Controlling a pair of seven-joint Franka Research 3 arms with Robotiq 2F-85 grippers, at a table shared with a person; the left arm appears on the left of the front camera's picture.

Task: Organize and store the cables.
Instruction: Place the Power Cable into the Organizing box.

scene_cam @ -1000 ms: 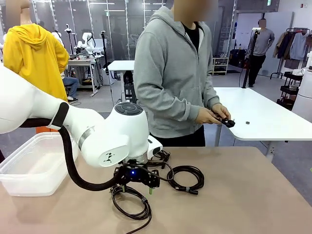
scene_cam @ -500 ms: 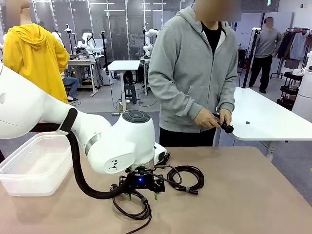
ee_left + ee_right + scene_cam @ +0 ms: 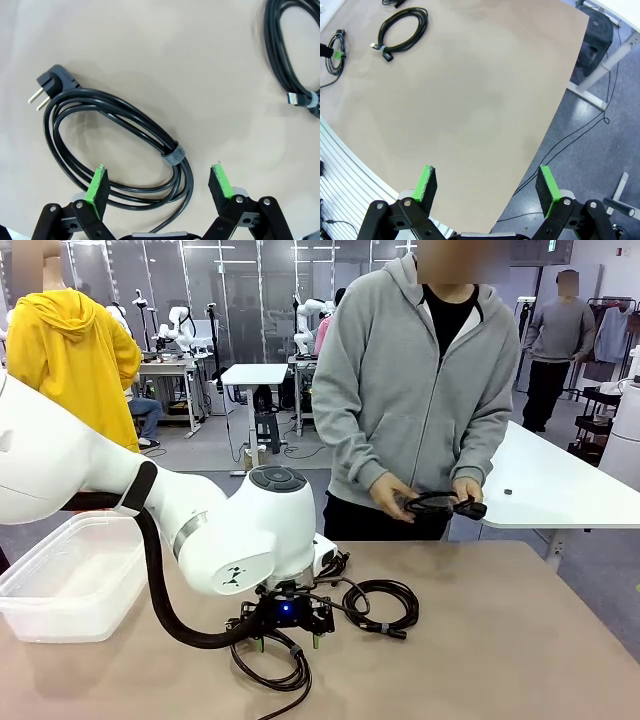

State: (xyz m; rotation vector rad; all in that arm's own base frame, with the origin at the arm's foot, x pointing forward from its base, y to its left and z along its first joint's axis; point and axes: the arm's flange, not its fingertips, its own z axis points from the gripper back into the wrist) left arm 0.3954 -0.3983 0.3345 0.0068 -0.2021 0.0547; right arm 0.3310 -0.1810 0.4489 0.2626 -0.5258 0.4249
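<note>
Left claw: my left claw (image 3: 159, 167) is spread wide and pinches nothing. It hangs low over a coiled cable, with one green pad (image 3: 98, 186) on either side of the coil's bound stretch.
Cable under left claw: this black coil (image 3: 150, 131) lies flat on the desk (image 3: 165, 45). A grey tie (image 3: 170, 154) wraps its strands, and a two-pin plug (image 3: 52, 85) sticks out at the far end. From the front I see my left claw (image 3: 287, 643) right above the same coil (image 3: 270, 672), near my edge of the desk.
Contact: I cannot tell whether my pads touch the cable or the desk.
Second cable: another tied round coil (image 3: 412, 602) lies just beside the first, towards the middle of the desk. My left wrist camera catches it in the corner (image 3: 280, 55), with a small flat connector (image 3: 295, 99) showing.
Third cable: a looser bundle (image 3: 336, 562) lies behind my left arm, partly hidden.
Person: a person in a grey hoodie stands at the far side. Both hands (image 3: 390, 497) hold a black cable (image 3: 435, 502) above the desk.
Bin: a clear plastic bin (image 3: 50, 618) sits on the desk to my left, well apart from the cables.
Right claw: my right claw (image 3: 486, 170) is spread with nothing between its pads. It hangs high over the desk's (image 3: 470, 100) edge, with a coil (image 3: 402, 30) far off.
</note>
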